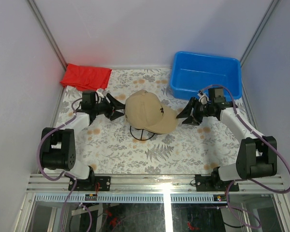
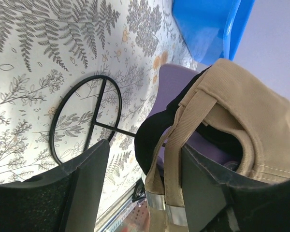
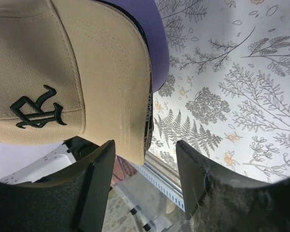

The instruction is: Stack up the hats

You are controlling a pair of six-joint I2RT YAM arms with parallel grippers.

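A tan cap [image 1: 147, 112] with a black logo sits on top of a stack on a black wire stand [image 1: 142, 134] at mid-table. In the left wrist view, the tan cap [image 2: 251, 111] covers a black cap [image 2: 152, 140] and a lavender cap [image 2: 171, 87]; its back strap [image 2: 176, 159] hangs between my open fingers. My left gripper [image 1: 118, 108] [image 2: 145, 188] is open at the stack's left. My right gripper [image 1: 182, 116] [image 3: 145, 174] is open at the brim end, just below the tan brim [image 3: 111, 87] and the lavender brim [image 3: 152, 38]. Only one tan cap can be told apart.
A blue bin [image 1: 205, 77] stands at the back right, also in the left wrist view [image 2: 208, 29]. A flat red cloth [image 1: 86, 76] lies at the back left. The stand's base ring [image 2: 87, 118] rests on the fern-print tablecloth [image 1: 183, 145].
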